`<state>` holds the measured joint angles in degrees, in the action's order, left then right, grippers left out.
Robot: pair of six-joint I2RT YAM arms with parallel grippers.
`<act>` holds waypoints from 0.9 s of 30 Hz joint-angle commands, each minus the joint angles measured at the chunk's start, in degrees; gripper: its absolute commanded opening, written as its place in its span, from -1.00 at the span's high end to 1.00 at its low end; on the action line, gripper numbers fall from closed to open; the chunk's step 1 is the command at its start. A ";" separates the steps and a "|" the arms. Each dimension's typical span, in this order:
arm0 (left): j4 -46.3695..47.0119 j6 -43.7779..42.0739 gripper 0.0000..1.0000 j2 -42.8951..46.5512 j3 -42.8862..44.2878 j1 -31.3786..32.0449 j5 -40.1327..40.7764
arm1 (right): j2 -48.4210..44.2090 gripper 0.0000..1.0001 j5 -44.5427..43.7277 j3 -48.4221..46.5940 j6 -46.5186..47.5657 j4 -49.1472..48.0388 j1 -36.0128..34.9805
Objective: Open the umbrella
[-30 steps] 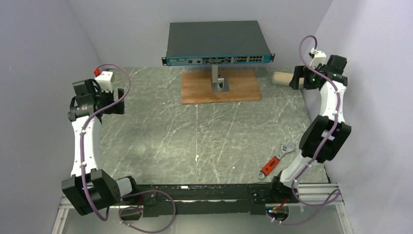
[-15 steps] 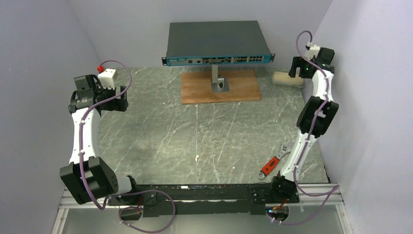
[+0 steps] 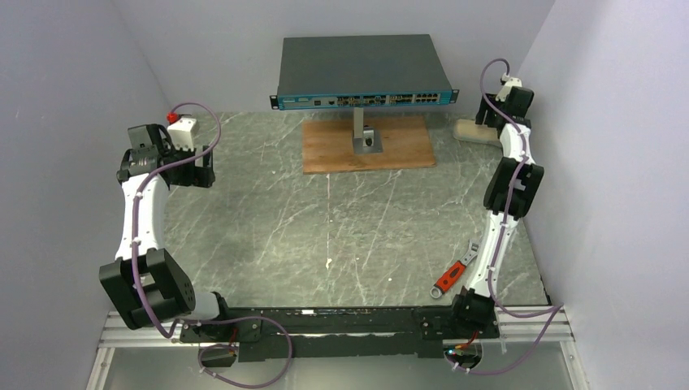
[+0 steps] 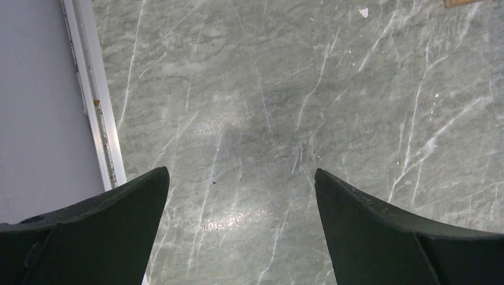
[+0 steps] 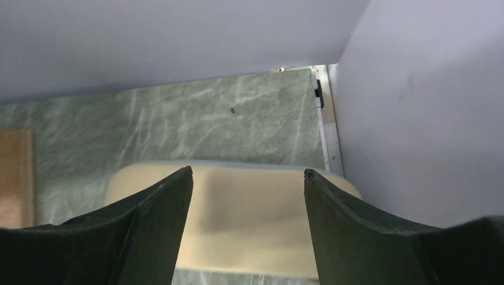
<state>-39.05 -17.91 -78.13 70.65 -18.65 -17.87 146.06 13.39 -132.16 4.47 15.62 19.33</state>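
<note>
Straddling a cream oval case (image 5: 238,225) in the wrist view, the right tool (image 5: 248,172) has its two fingers spread wide, with nothing between them. Whether the fingers (image 5: 154,214) touch the case cannot be told. The case lies flat at the far right corner of the surface (image 3: 325,219), close to the right wall. In the overhead view the right arm is stretched far along the right edge, and its tool (image 3: 486,119) sits just above the case (image 3: 471,132).

The left tool (image 4: 241,171) is likewise spread open and holds nothing. It hangs over bare grey-green marbled surface (image 4: 285,107) at the far left, beside the metal edge rail (image 4: 95,101). From overhead it (image 3: 199,169) is well apart from every object.

At the far middle, a network switch (image 3: 364,69) stands on a short post fixed to a wooden board (image 3: 333,146). An adjustable wrench (image 3: 459,266) with a red handle lies near the right, just beside the right arm's lower link.

The umbrella cannot be made out in any view.
</note>
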 commanded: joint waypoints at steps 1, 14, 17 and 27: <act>-1.45 -0.93 -0.97 -0.50 1.33 0.20 1.17 | 3.26 -0.42 -2.51 -6.63 -1.84 -8.39 0.03; -2.37 -1.48 -0.97 -0.77 0.70 0.22 3.64 | 7.70 -0.49 -4.20 -7.71 4.74 -6.60 -1.29; -2.34 -1.22 -0.97 -1.02 1.26 0.19 3.52 | 7.21 -0.44 -3.29 -8.61 6.66 -1.40 -1.40; -1.73 -0.27 -0.97 -1.93 5.23 0.20 3.98 | -3.36 -0.03 9.12 0.09 5.27 21.78 0.60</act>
<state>-41.43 -18.74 -80.75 73.01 -18.65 -13.61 149.91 14.68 -136.20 11.75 21.98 18.13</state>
